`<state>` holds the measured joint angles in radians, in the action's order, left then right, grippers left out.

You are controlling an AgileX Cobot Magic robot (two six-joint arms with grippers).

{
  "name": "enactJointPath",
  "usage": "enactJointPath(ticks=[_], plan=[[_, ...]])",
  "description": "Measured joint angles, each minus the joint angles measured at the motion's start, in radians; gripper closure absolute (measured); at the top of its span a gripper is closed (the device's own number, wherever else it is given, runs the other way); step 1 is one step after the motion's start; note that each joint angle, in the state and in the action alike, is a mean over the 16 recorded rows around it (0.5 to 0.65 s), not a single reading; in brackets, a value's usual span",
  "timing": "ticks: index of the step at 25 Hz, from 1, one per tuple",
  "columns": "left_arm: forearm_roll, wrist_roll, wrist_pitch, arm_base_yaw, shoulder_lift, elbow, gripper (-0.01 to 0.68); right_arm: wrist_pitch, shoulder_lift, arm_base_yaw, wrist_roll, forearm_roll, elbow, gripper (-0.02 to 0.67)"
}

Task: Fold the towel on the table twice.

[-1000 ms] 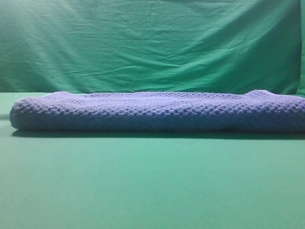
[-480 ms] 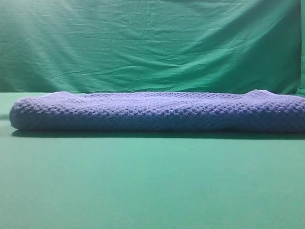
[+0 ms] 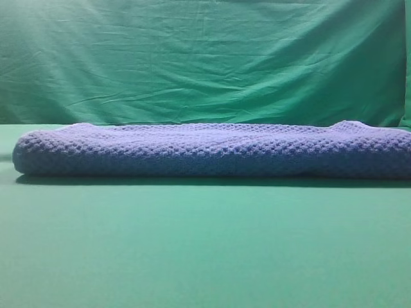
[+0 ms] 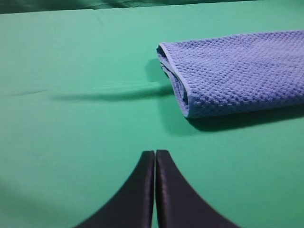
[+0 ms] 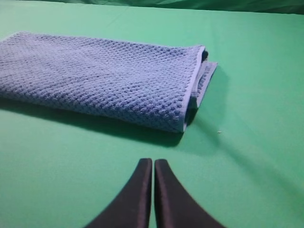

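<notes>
Lying folded on the table point(image 3: 205, 244), the towel point(image 3: 212, 151) sits apart from both arms' closed, empty fingers point(image 4: 164, 190).

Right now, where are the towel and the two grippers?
towel point(image 3: 212, 151): high view, middle of its front fold.
left gripper point(image 4: 155, 154): left wrist view, shut fingertips.
right gripper point(image 5: 153, 162): right wrist view, shut fingertips.

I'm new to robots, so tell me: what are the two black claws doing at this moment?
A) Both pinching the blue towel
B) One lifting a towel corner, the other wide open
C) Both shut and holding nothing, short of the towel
C: the left gripper and right gripper have their fingers pressed together over bare table, and the folded towel lies untouched.
</notes>
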<state>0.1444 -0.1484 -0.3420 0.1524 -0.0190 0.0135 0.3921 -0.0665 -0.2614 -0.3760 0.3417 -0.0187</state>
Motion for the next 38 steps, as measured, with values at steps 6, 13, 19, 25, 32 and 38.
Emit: enactJointPath(ticks=[6, 13, 19, 25, 32, 38], plan=[[-0.028, -0.047, 0.003, 0.0, 0.0, 0.0, 0.673, -0.023, 0.0, 0.0, 0.0, -0.015, -0.008, 0.649], [-0.008, -0.11, 0.001, 0.0, 0.0, 0.0, 0.673, -0.028, 0.0, 0.0, 0.0, -0.021, -0.008, 0.649], [0.007, -0.137, 0.0, 0.0, 0.0, 0.0, 0.673, -0.029, 0.0, 0.0, 0.0, -0.021, -0.008, 0.649], [0.008, -0.139, -0.001, -0.004, 0.0, 0.0, 0.673, -0.027, 0.012, 0.019, 0.0, -0.02, -0.008, 0.649], [0.008, -0.14, -0.001, -0.052, 0.01, 0.0, 0.673, -0.022, 0.045, 0.083, 0.0, -0.02, -0.008, 0.649], [0.009, -0.14, -0.002, -0.107, 0.021, 0.0, 0.673, -0.014, 0.072, 0.14, 0.0, -0.019, -0.008, 0.649]])
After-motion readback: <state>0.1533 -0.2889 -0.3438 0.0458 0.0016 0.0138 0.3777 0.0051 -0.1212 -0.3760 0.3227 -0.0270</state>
